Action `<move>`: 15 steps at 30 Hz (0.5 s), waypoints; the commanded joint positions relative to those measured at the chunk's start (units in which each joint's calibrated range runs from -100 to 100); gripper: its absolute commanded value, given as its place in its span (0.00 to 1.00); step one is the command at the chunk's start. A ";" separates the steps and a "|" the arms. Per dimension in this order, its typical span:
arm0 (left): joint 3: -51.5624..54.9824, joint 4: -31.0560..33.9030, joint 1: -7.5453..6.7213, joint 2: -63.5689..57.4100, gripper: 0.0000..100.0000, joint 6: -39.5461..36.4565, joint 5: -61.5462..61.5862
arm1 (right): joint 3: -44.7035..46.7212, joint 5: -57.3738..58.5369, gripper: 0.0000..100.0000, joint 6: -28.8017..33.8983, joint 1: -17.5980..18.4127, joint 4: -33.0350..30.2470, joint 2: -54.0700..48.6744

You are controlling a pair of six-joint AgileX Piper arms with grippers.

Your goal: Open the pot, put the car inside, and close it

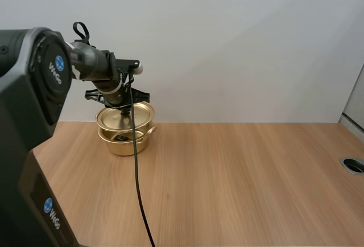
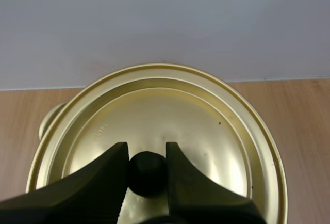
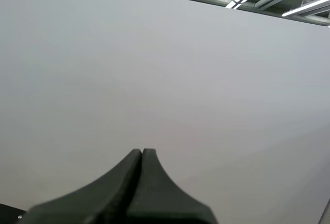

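Left gripper [image 2: 146,150] - clamped on the black knob [image 2: 147,173] of the lid [image 2: 154,110]. One finger [image 2: 105,175] sits on each side of the knob, pads pressed against it, in the left wrist view.

Lid - gold, ringed, round. In the high view it hangs tilted over the pot [image 1: 126,144], with the near edge lifted off the rim so a gap shows at the front. I cannot tell whether the far edge touches the rim.

Pot - gold and shallow, at the far left of the wooden table [image 1: 239,190], close to the back edge. One pot handle [image 2: 48,124] pokes out from under the lid's edge in the left wrist view.

Through the front gap a dark shape [image 1: 121,138] lies inside the pot, too small to tell whether it is the car.

Right gripper [image 3: 142,153] - closed on nothing, the two fingers lying together as one dark wedge, aimed away from the table.
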 commanded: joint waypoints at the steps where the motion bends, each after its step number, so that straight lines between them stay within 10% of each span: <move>1: 0.00 0.39 0.03 0.72 0.00 -0.12 -0.07 | 0.06 0.06 0.00 -0.04 -0.05 -0.08 -0.06; 15: -1.06 1.47 0.03 4.68 0.00 -0.13 -0.58 | 0.06 0.06 0.00 -0.04 -0.05 -0.08 -0.19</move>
